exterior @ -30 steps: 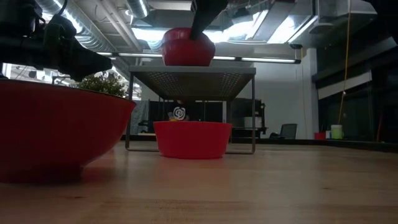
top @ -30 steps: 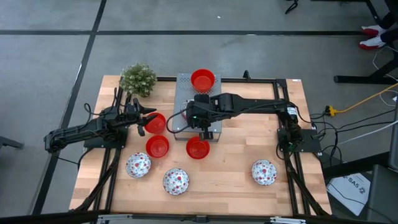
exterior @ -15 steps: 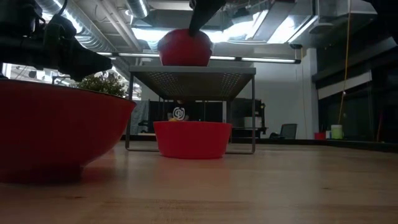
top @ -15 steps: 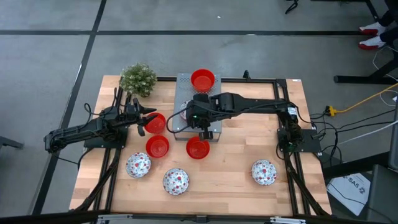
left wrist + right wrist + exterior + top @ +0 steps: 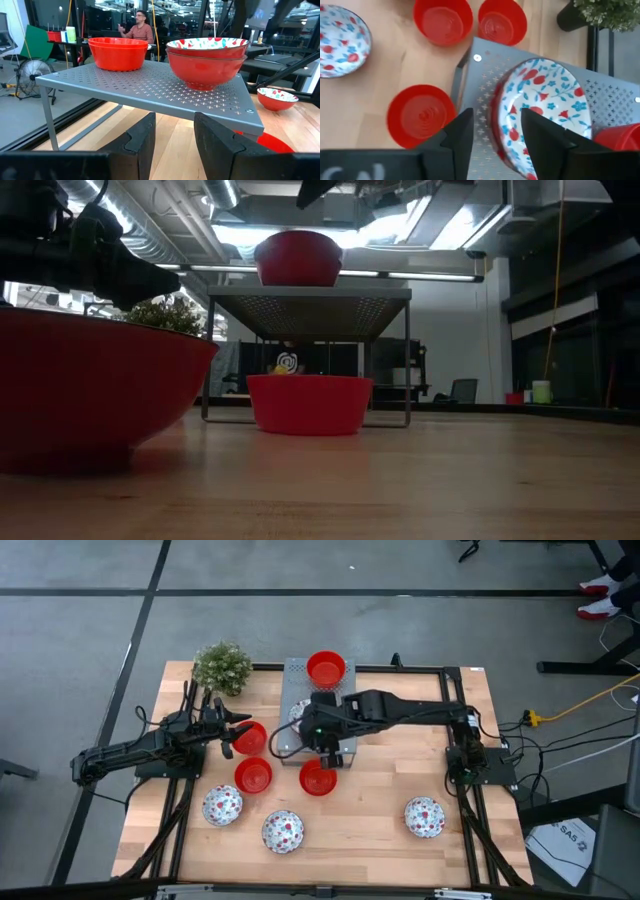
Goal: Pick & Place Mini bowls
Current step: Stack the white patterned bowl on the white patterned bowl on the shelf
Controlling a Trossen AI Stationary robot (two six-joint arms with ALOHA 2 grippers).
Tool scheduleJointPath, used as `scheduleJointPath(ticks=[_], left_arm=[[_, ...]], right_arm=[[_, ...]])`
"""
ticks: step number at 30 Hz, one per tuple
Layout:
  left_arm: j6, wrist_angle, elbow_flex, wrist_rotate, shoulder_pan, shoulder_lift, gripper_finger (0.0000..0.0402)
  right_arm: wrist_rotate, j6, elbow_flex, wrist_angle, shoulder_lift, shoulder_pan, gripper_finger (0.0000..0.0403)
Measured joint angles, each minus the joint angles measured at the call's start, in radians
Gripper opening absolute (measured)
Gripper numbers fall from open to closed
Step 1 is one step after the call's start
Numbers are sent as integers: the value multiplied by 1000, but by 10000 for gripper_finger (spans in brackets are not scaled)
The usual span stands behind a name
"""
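Lifted clear since a second ago: right gripper (image 5: 492,132), fingers spread.
Below it, white red-patterned bowl (image 5: 544,107) nested in glossy red bowl (image 5: 205,70) atop grey perforated metal shelf (image 5: 150,90); left gripper (image 5: 172,135) parted beside it.

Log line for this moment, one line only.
right gripper: open, above patterned bowl nested in red bowl on grey rack | left gripper: idle
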Motion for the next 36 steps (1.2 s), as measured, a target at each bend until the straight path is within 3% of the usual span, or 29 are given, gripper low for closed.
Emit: scheduleJointPath(ticks=[19,36], left_arm=[[0,0,0,0,0,0,130],[0,0,0,0,0,0,130]], right_arm=[[-3,299,16,-64,0,264,170],[-28,904,-213,-65,0,533,170]])
